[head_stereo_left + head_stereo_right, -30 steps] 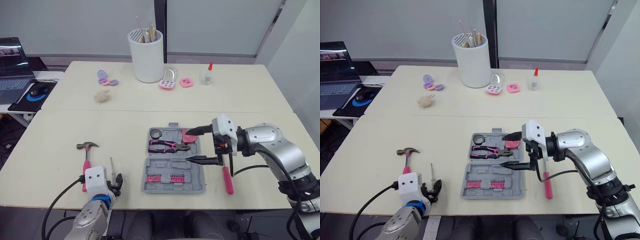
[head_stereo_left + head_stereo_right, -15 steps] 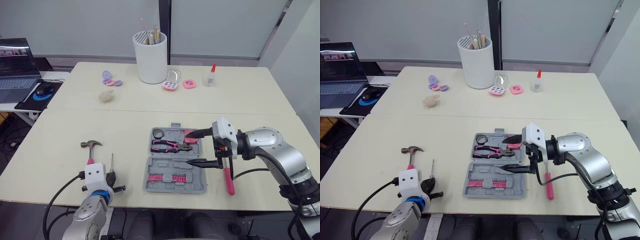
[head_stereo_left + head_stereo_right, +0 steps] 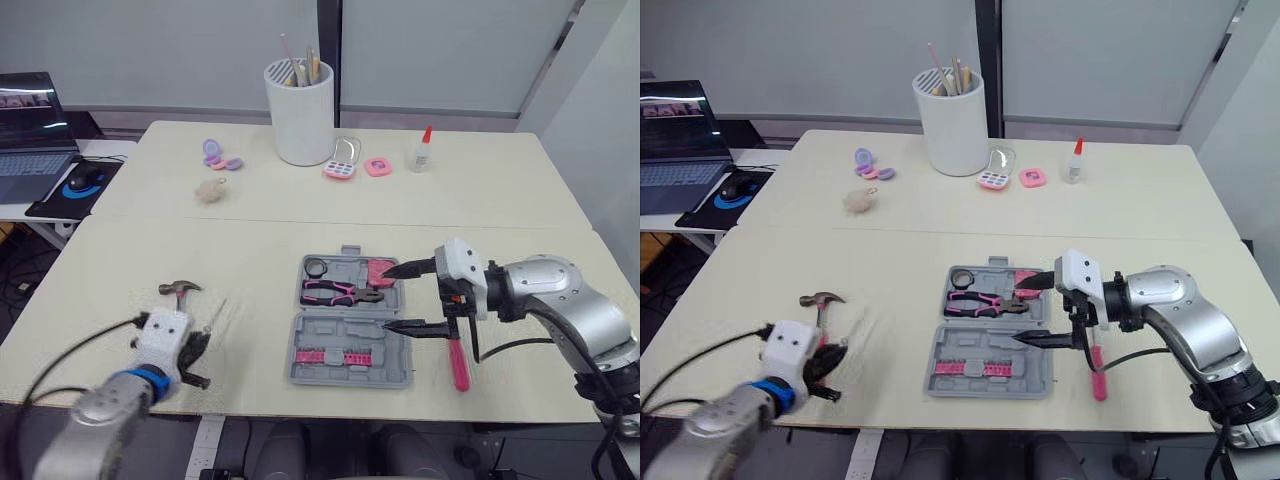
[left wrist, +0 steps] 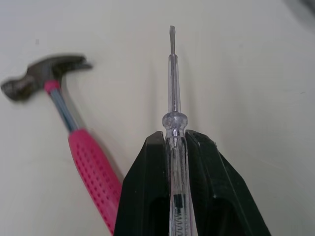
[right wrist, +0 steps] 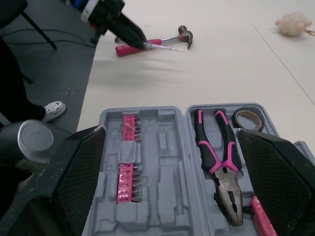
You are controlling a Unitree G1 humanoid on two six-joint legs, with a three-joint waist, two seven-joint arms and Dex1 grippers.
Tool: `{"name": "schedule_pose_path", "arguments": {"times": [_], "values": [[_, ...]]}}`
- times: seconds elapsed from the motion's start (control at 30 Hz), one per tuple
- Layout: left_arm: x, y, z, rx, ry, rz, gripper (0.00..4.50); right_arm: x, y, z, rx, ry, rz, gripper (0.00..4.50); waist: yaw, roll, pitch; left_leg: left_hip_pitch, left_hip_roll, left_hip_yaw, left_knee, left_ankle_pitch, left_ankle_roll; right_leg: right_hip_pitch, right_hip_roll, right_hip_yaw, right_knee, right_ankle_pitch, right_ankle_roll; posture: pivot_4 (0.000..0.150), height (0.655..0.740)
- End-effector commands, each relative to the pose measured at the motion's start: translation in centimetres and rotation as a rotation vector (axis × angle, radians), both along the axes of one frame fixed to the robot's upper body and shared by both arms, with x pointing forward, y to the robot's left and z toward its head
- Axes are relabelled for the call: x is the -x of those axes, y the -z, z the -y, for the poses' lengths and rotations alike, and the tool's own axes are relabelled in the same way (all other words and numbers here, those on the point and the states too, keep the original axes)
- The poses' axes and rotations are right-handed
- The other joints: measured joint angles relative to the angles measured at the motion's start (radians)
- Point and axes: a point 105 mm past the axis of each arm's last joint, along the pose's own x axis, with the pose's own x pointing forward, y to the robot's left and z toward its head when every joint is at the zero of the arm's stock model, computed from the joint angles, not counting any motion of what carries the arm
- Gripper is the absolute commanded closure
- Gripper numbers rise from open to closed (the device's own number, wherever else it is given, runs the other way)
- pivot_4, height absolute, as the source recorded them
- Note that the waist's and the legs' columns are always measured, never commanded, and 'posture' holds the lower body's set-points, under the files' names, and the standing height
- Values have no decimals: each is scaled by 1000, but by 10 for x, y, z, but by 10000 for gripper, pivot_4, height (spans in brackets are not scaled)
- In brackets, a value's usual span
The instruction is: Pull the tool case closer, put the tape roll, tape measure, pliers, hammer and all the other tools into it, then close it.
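Observation:
The grey tool case (image 3: 390,352) lies open near the table's front edge. It holds a tape roll (image 3: 315,267), pink-handled pliers (image 3: 338,292), a pink tape measure (image 3: 380,271) and a row of pink bits (image 3: 328,357). My right gripper (image 3: 394,298) stands open at the case's right side, with nothing between its fingers. A pink-handled screwdriver (image 3: 458,362) lies on the table under that arm. At the front left, my left gripper (image 4: 173,140) is shut on a clear-handled screwdriver (image 4: 172,88). The pink-handled hammer (image 4: 74,142) lies beside it on the table.
On the far half of the table stand a white cup of brushes (image 3: 300,110), a glue bottle (image 3: 418,150), pink and purple compacts (image 3: 340,168) and a fluffy ball (image 3: 209,190). A laptop (image 3: 25,100) sits on a side desk to the left.
My left gripper has closed on the clear screwdriver and swung left with it. The right gripper has drawn back a little to the right of the case.

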Motion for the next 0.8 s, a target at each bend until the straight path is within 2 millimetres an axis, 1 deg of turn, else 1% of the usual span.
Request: {"name": "schedule_pose_path", "arguments": {"times": [0.03,0.1,0.17,0.2,0.27,0.3,0.33,0.43,0.6,0.8], "values": [[2,-34,25,-21,298,9,42872,-1,-12,1,-6,17,70,0,0,0,0,0,0,1,0,0,0,0,-1,0,0,0,0,1500,7400],[6,-48,39,-62,481,-20,42872,-2,-14,1,-4,35,84,0,-1,-1,1,-1,0,2,0,0,0,-1,-1,0,-1,0,0,1500,7400],[7,-59,52,-73,606,-35,42872,-2,-15,2,-3,46,93,0,-1,0,1,-2,0,2,-1,0,0,-3,-1,1,0,0,0,1500,7400],[7,-63,59,-85,665,-43,42872,-2,-15,2,-4,53,94,0,0,0,1,-2,0,2,-1,0,0,-3,-1,0,0,0,0,1500,7400],[8,-62,76,-164,821,-73,42872,0,-12,4,5,66,93,0,3,0,1,-3,0,2,-1,0,0,-4,-1,0,0,0,0,1500,7400],[8,-61,81,-192,865,-83,42872,1,-10,4,10,70,92,0,4,0,1,-4,0,2,-1,0,0,-4,-1,0,0,0,0,1500,7400],[7,-60,84,-207,891,-86,42872,2,-9,4,15,71,91,0,5,0,1,-4,-1,2,-1,0,0,-5,-1,0,0,0,0,1500,7400],[-10,-54,102,-237,943,-23,42872,5,-7,5,24,78,94,0,6,1,1,-7,0,2,0,0,0,-7,0,1,0,0,0,1500,7400],[-28,-33,129,-255,1008,14,42872,13,3,7,65,91,87,0,8,0,1,-8,1,0,0,0,0,-7,4,1,0,0,0,1500,7400],[-40,-17,140,-293,1063,69,42872,19,7,10,77,113,77,0,7,0,1,-12,1,-2,1,0,0,-10,5,0,1,0,0,1500,7400]]}}
